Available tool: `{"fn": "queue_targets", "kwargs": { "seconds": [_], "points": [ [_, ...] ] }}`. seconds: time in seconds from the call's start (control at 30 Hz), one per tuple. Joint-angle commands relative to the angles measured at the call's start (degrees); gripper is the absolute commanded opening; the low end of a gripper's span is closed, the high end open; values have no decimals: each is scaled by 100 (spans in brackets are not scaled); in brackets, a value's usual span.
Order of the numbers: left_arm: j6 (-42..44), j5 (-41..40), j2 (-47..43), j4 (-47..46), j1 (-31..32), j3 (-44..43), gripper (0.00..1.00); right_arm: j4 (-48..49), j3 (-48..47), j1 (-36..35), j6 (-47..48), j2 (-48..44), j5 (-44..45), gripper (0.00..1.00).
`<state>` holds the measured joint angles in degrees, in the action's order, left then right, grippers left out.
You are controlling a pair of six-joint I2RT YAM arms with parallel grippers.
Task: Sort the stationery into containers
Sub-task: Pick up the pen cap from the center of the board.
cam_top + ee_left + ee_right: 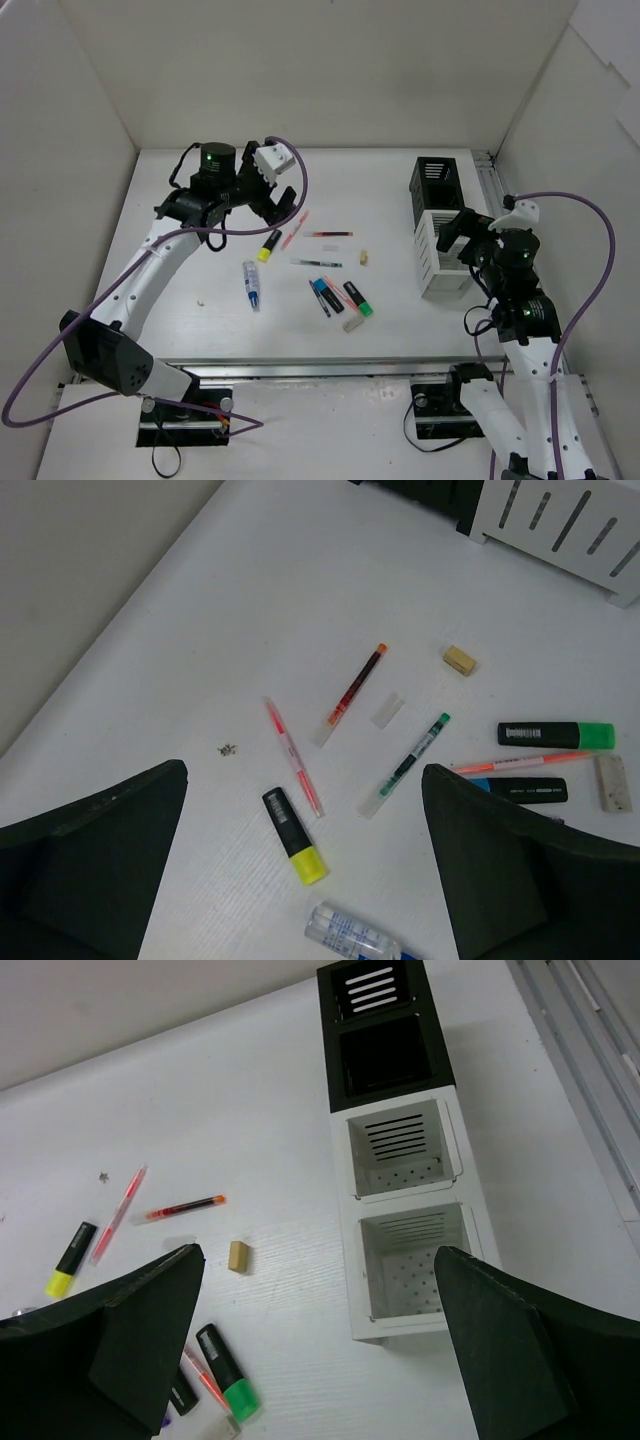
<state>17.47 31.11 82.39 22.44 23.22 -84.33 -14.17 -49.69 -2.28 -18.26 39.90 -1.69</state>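
The stationery lies scattered mid-table: a yellow highlighter point(268, 246), a white-blue tube point(252, 284), red pens point(328, 234), a green pen point(317, 263), a beige eraser point(365, 257), and blue point(325, 292) and green highlighters point(358, 298). The containers stand at the right, black point(436, 183) behind white point(440, 255). My left gripper point(305, 772) hangs open above the yellow highlighter point(293, 835) and a pink pen point(293, 757). Open too, my right gripper point(318, 1254) hovers beside the white container point(405, 1198), with nothing between its fingers.
A whitish eraser point(352, 323) lies by the highlighters and a tiny one point(203, 299) sits apart at the left. White walls close in the table on three sides. A metal rail point(590, 1050) runs along the right edge past the containers.
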Motion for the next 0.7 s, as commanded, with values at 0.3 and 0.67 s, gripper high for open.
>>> {"fn": "queue_targets", "kwargs": {
  "seconds": [0.3, 0.67],
  "points": [
    [1793, -219, 997, 770, 507, -1075, 100, 240, -146, 9, 341, -26, -367, 98],
    [2006, -449, 2351, 527, 692, -1331, 99, 11, -216, 35, 552, -79, -605, 98]
  ]
}}
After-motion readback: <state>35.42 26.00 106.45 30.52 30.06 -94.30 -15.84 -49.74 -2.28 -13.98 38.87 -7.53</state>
